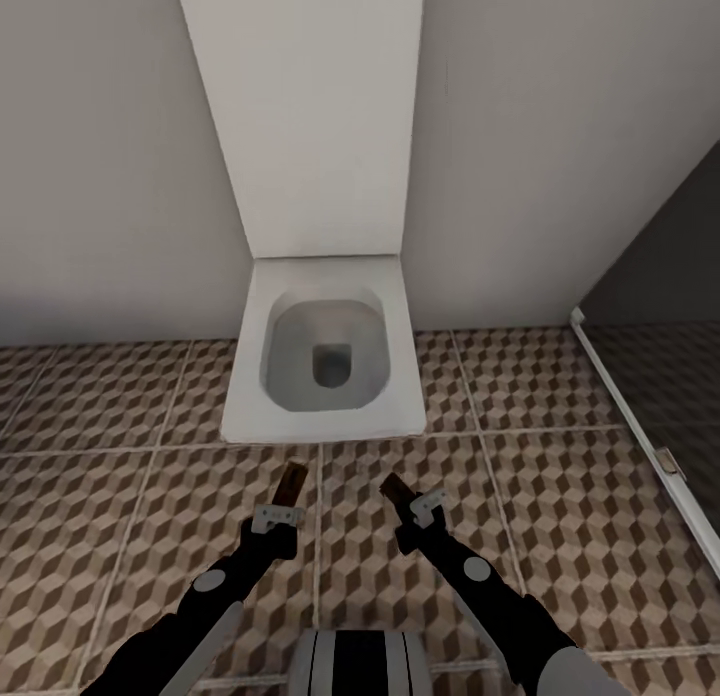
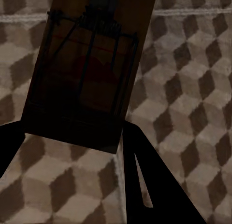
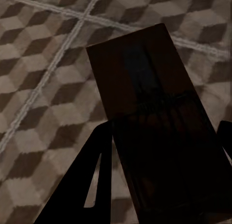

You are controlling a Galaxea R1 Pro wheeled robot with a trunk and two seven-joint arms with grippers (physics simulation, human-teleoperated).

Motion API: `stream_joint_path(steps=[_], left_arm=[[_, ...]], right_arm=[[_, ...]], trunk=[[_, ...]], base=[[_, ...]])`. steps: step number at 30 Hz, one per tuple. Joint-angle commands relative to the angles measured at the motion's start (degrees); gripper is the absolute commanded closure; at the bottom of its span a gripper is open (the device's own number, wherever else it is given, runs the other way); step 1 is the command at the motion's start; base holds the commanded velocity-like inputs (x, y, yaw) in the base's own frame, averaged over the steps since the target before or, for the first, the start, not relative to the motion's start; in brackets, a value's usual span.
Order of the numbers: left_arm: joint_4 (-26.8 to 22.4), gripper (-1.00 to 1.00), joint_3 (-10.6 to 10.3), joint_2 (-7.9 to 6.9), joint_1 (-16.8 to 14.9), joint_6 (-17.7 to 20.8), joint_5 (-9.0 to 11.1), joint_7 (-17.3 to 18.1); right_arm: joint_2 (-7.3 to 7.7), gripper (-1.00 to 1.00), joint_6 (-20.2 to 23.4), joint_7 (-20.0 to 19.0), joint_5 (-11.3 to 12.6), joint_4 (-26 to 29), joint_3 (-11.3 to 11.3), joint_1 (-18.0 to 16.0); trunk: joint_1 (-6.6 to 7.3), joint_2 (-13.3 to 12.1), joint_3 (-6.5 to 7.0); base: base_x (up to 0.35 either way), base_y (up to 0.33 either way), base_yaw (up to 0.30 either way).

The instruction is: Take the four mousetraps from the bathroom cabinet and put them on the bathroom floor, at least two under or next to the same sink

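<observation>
Two mousetraps are off the floor, one in each gripper. The left gripper (image 1: 284, 504) has its fingers (image 2: 150, 185) closed on the left mousetrap (image 1: 291, 484), whose black wire and red spot show in the left wrist view (image 2: 89, 69). The right gripper (image 1: 412, 506) clamps the right mousetrap (image 1: 394, 490) — dark and flat between its fingers (image 3: 87, 180) in the right wrist view (image 3: 154, 118). Both traps hang over the cube-patterned bathroom floor (image 1: 110, 516), just in front of the toilet's (image 1: 325, 361) front edge, either side of a grout line. Open tile spreads to both sides; a dark glass shower screen (image 1: 660, 306) bounds the right, the grey wall (image 1: 100, 156) lies behind. Both arms reach forward and low, converging slightly — traps tilted inward.
</observation>
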State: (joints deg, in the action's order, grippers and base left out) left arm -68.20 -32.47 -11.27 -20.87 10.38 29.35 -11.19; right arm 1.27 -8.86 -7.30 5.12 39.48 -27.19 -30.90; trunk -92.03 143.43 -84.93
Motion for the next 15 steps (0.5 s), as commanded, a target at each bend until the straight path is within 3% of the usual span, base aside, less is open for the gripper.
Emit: stream_joint_path(steps=[1,4,11,15], left_arm=[[-0.1,1.0,-0.2,-0.07,-0.1,0.2,0.4,-0.5],[-0.1,1.0,-0.3,-0.07,-0.1,0.1,0.4,-0.5],[-0.1,1.0,-0.3,-0.08,-0.1,0.1,0.3,-0.5],[-0.2,1.0,-0.3,-0.07,-0.1,0.1,0.3,-0.5]], right_arm=[[0.06,1.0,-0.1,0.0,0.6,0.0,-0.2,0.0],[0.05,1.0,-0.2,0.1,0.6,0.0,-0.3,0.0],[0.0,1.0,0.8,0.0,1.0,0.1,-0.2,0.0],[-0.09,1.0,5.8,-0.1,1.2,0.1,-0.1,0.0]], trunk=[[-0.03,0.0,-0.04],[-0.03,0.0,-0.04],[-0.03,0.0,-0.04],[-0.03,0.0,-0.04]], base=[[0.332,0.065,0.0],[0.23,0.046,0.0],[0.036,0.007,0.0],[0.002,0.0,0.0]])
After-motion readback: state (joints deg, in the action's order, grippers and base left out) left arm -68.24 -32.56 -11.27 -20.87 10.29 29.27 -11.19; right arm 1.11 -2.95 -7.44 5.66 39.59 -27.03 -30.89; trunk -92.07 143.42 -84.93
